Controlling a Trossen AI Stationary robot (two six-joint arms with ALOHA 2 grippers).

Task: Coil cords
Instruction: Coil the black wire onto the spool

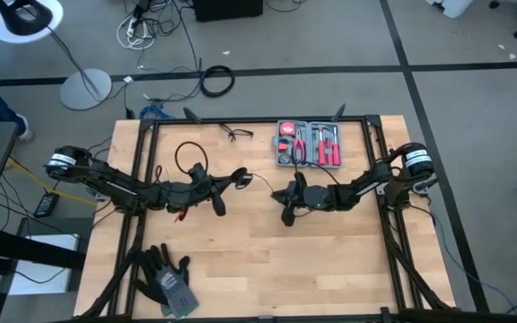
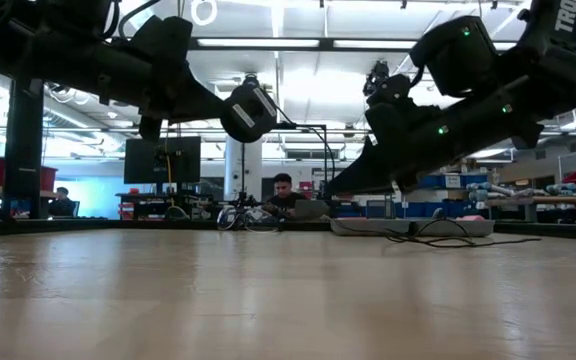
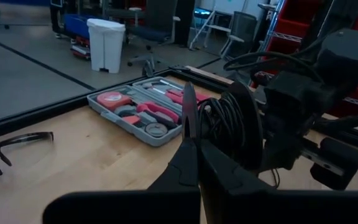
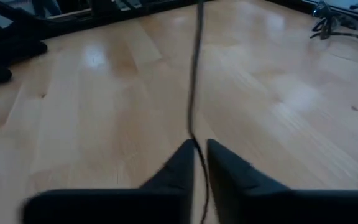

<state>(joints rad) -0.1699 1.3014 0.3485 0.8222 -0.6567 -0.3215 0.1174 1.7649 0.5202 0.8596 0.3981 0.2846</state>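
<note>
From above, both arms reach toward the middle of the wooden table [image 1: 267, 260]: the left gripper [image 1: 227, 179] and the right gripper [image 1: 287, 205] face each other, near but apart, with a thin black cord [image 1: 185, 154] looping up behind the left arm and a small round puck [image 1: 239, 179] at the left gripper's tip. A tool case [image 1: 309, 144] sits by the far edge, glasses [image 1: 237, 134] beside it, and gloves [image 1: 167, 274] lie near the front left corner. From table height, both grippers hang above the surface, the puck [image 2: 247, 111] held high with the cord running off behind it. The left wrist view shows that gripper's fingers [image 3: 190, 134] clenched together, a bundle of cord [image 3: 224, 122] wound just beyond them; whether they pinch a strand I cannot tell. The right wrist view shows its fingers [image 4: 180, 165] nearly closed, gripping the cord [image 4: 195, 68], which runs slack away over the wood. The risk, as I judge it, is that thin strand slipping out of the right grip, or too hard a pull tugging loops off the bundle at the left gripper and undoing the coil.
</note>
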